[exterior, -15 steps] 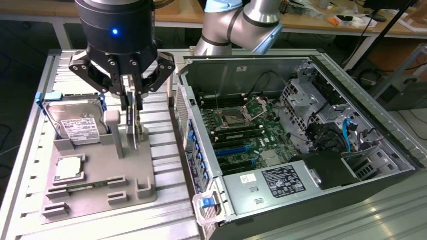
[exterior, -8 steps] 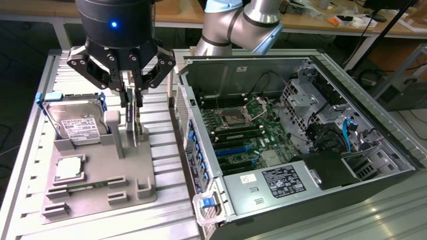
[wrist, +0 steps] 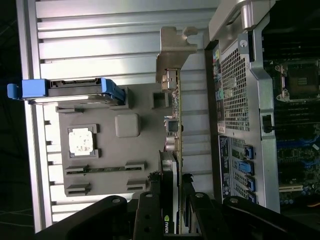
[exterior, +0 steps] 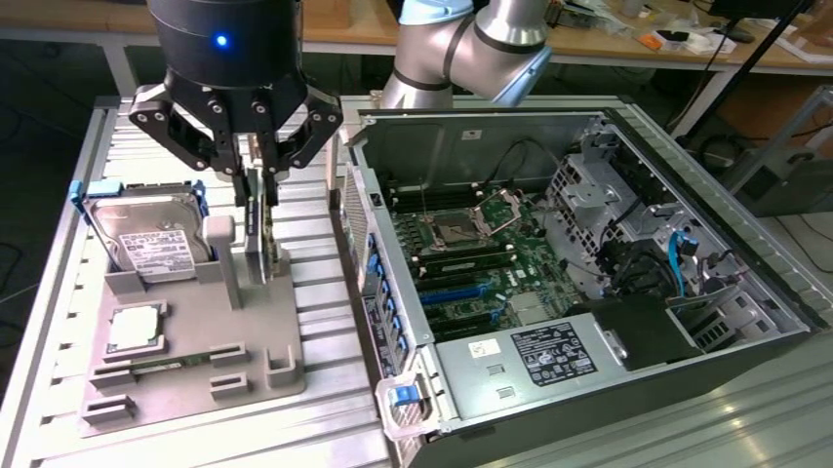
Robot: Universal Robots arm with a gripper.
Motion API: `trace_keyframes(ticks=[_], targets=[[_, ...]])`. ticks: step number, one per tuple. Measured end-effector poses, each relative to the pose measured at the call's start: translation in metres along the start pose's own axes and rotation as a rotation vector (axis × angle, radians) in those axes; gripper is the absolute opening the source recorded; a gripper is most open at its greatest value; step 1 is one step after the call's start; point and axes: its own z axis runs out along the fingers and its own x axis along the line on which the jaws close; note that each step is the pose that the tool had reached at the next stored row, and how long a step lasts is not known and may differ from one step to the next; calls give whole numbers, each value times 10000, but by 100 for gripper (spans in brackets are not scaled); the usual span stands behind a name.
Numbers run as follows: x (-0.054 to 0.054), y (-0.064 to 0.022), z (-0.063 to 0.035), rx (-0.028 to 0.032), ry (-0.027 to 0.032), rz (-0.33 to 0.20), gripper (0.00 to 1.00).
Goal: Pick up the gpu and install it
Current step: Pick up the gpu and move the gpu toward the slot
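Claw [exterior: 257, 180] pinches the top edge of the gpu [exterior: 268, 234], which is held upright above the grey holder [exterior: 195, 331] on the surface [exterior: 326, 302], between hard drive [exterior: 146, 234] and open computer case [exterior: 586, 244], toward the exterior view's left

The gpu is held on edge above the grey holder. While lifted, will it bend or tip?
Probably stiff: the gpu looks like a rigid board with a metal bracket. Thin and upright, it may tilt if the fingers pinch off-centre.
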Motion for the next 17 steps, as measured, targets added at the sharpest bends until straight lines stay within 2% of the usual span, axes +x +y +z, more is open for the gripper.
trace_keyframes(ticks=[5,17], targets=[[-25,2,0,0,0,0,27],[-172,12,4,0,0,0,27]])
